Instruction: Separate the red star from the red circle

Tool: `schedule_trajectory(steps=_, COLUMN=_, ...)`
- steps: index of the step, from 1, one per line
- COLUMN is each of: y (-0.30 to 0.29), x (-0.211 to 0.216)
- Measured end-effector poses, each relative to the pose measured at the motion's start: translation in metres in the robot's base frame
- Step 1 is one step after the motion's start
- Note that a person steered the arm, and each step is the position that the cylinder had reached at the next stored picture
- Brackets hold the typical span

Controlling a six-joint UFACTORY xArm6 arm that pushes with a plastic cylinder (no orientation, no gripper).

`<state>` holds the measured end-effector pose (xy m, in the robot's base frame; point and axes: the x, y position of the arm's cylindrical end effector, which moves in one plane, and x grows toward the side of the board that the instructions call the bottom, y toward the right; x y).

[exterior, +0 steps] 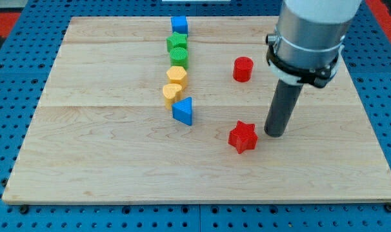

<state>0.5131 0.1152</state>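
The red star [242, 136] lies on the wooden board [105, 161] right of centre, toward the view's bottom. The red circle [242, 69] stands well above it, toward the view's top, with bare board between them. My tip [275, 133] rests on the board just to the right of the red star, very close to its right point; I cannot tell if it touches. The rod rises to the arm's grey body [311, 32] at the view's top right.
A column of blocks runs down the board left of centre: a blue square [179, 25], a green star [177, 42], a green circle [179, 57], a yellow hexagon [176, 75], a yellow block [172, 94] and a blue triangle [183, 111].
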Motion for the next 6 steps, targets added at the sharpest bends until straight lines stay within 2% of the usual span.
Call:
schedule_trajectory(steps=2, y=-0.068, x=0.001)
schedule_trajectory(steps=6, y=-0.095, x=-0.005)
